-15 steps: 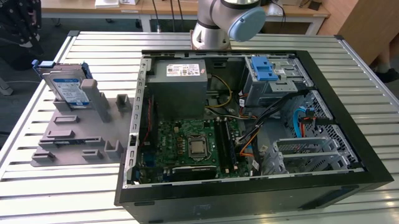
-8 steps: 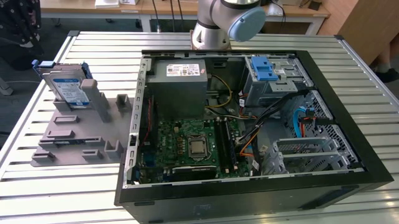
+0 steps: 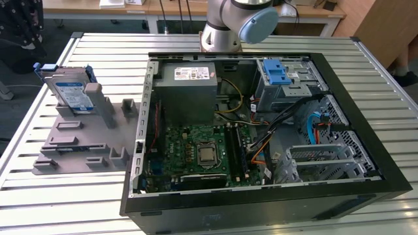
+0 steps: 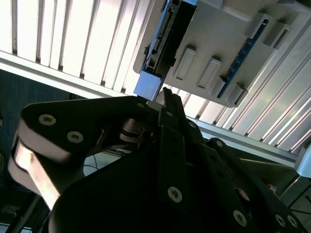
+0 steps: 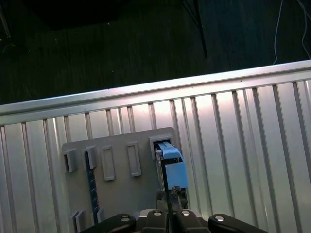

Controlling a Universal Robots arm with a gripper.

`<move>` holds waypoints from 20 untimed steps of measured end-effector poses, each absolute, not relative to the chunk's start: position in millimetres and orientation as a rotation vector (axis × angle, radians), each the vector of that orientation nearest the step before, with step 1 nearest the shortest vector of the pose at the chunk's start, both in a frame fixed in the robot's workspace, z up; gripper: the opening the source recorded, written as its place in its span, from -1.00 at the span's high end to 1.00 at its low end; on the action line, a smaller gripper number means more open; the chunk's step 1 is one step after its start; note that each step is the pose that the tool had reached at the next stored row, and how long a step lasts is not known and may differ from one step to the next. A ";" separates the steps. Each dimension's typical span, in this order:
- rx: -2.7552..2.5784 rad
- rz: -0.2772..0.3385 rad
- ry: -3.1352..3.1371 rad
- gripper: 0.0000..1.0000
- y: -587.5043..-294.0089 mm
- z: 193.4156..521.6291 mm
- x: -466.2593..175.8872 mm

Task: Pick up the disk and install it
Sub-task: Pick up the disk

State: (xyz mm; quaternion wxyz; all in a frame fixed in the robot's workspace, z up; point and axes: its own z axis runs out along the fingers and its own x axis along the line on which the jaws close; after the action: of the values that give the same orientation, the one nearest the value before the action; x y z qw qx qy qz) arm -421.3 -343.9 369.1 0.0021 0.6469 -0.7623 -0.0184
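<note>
Pickup is pending: disk [image 3: 70,93] stands upright in grey fixture [image 3: 78,147] beside open computer case [image 3: 385,166], gripper [image 5: 170,196] over it, jaws closed on nothing.

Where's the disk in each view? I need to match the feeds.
Exterior view: disk upright in the grey fixture, on the exterior view's left.
Second wrist view: disk edge-on at the fixture's corner.
First wrist view: disk end-on at the fixture's corner.
Shared landmark: the grey fixture.
</note>
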 end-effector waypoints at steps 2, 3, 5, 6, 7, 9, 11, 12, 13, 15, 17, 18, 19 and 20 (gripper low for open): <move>2.030 -0.058 -2.392 0.67 -343.9 369.1 -421.3; 2.030 -0.058 -2.392 0.54 -343.9 369.0 -421.3; 2.030 -0.058 -2.392 0.42 -343.9 369.0 -421.3; 2.030 -0.058 -2.392 0.30 -343.9 369.0 -421.3; 2.030 -0.058 -2.392 0.30 -343.9 369.0 -421.3; 2.031 -0.057 -2.391 0.07 -343.9 368.7 -421.3; 2.043 -0.050 -2.388 -0.17 -343.9 367.3 -421.5; 2.051 -0.048 -2.383 -0.17 -343.9 366.4 -421.5; 2.060 -0.046 -2.377 -0.28 -343.9 365.4 -421.6; 2.079 -0.045 -2.362 -0.40 -343.9 363.0 -421.7; 2.091 -0.045 -2.351 -0.40 -343.9 360.9 -421.8; 2.094 -0.045 -2.348 -0.40 -343.9 359.9 -422.0; 2.094 -0.045 -2.348 -0.40 -343.9 359.0 -422.2; 2.094 -0.045 -2.348 -0.40 -343.9 358.6 -422.3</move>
State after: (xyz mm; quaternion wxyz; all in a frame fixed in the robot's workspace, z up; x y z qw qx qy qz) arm -422.3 -343.9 358.6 -0.0024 0.6657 -0.7461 -0.0143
